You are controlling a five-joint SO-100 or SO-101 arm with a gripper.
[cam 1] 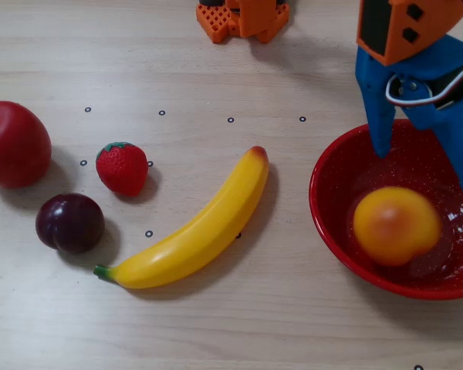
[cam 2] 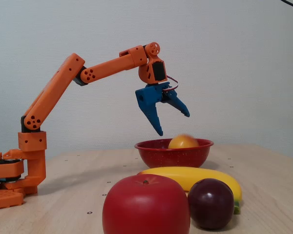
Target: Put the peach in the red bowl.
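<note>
The yellow-orange peach (cam 1: 396,225) lies inside the red bowl (cam 1: 316,193) at the right of the overhead view, slightly blurred. In the fixed view the peach (cam 2: 183,142) shows just above the rim of the red bowl (cam 2: 173,155). My blue gripper (cam 1: 427,173) hangs open over the bowl's far side with nothing between its fingers. The fixed view shows the gripper (cam 2: 174,124) a short way above the peach, its jaws spread wide and apart from it.
A banana (cam 1: 197,227) lies left of the bowl. Farther left sit a strawberry (cam 1: 123,167), a dark plum (cam 1: 69,222) and a red apple (cam 1: 14,144). The orange arm base (cam 1: 243,17) stands at the table's far edge.
</note>
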